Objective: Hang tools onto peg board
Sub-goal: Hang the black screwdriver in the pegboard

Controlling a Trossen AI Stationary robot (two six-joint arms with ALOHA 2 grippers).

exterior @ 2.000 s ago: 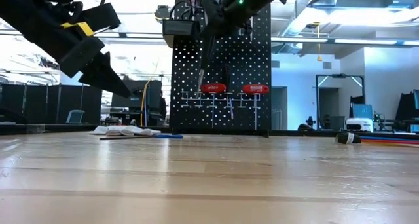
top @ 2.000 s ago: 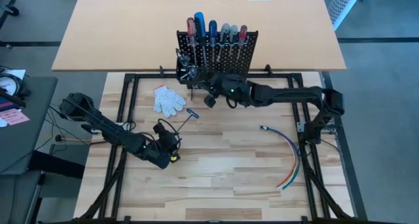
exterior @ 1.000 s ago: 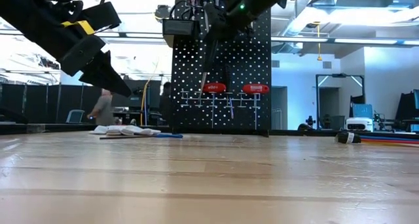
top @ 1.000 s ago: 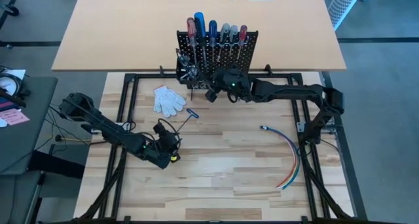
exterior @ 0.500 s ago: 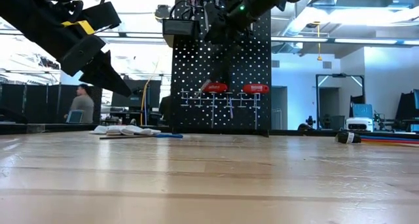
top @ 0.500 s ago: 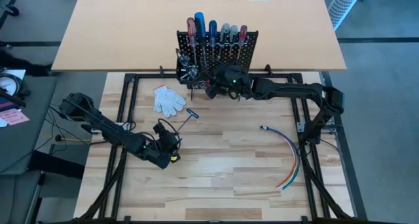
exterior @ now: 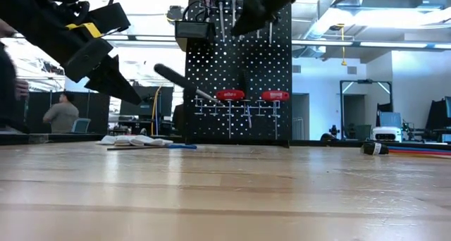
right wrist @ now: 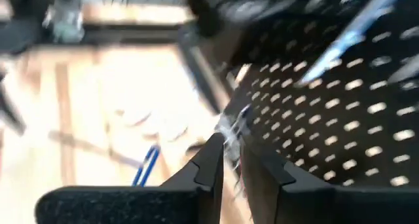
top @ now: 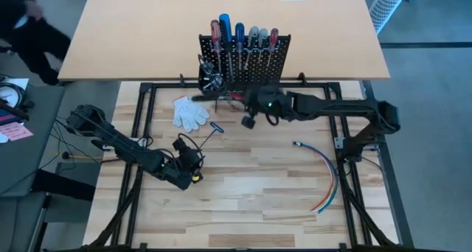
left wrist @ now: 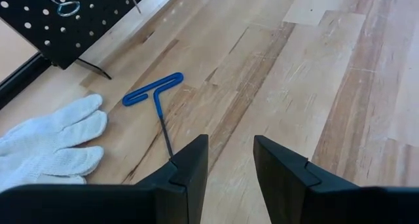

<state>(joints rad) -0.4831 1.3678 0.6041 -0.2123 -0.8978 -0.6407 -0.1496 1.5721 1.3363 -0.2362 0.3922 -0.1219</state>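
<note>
The black peg board (top: pixel 243 54) (exterior: pixel 238 79) stands at the table's far edge. Screwdrivers stand along its top and two red-handled tools (exterior: pixel 230 94) hang on its front. A dark-handled screwdriver (top: pixel 210 98) (exterior: pixel 182 83) slants in front of the board's left part, blurred, handle to the left. What it rests on, I cannot tell. My right gripper (top: pixel 249 120) (right wrist: pixel 232 162) hovers before the board, its fingers a narrow gap apart, with nothing between them. My left gripper (top: pixel 196 160) (left wrist: pixel 230 164) stands open above the table's left half, facing a blue T-handled key (left wrist: pixel 154 94) (top: pixel 216 128).
White gloves (top: pixel 190 112) (left wrist: pixel 46 140) lie left of the board's foot. A bundle of coloured wires (top: pixel 324 175) curves along the right side. A person (top: pixel 29 27) moves beyond the table's far left corner. Bare wood lies between the two arms.
My right gripper has drawn back from the peg board toward the table's near edge and risen a little. The dark-handled screwdriver that hung shaft-down below it at the board has tipped over to the left and now slants free of the gripper.
</note>
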